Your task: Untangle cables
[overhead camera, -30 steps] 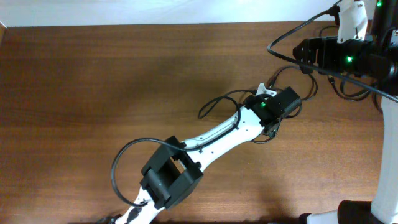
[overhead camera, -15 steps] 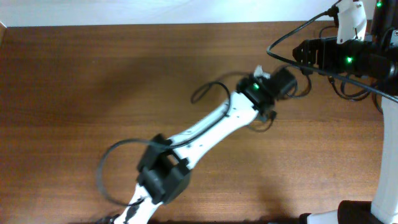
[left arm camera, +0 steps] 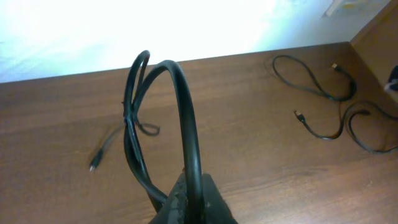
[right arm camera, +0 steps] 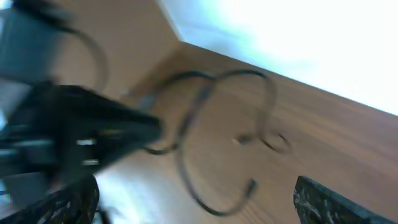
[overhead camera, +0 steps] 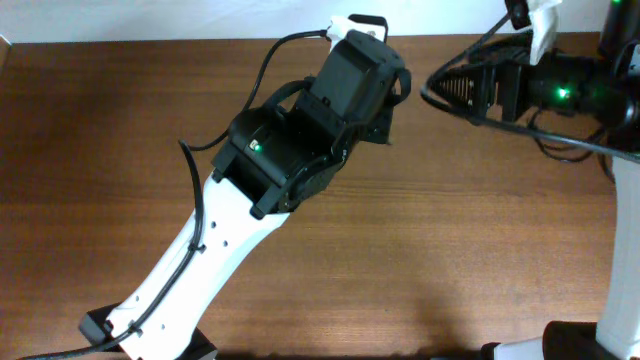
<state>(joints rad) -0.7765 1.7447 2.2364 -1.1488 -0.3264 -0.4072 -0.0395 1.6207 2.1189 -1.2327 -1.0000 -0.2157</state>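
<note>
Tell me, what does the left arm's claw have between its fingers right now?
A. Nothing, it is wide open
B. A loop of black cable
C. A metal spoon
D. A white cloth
B: in the left wrist view the left gripper is closed on a black cable, which arcs away from it in a loop.
</note>
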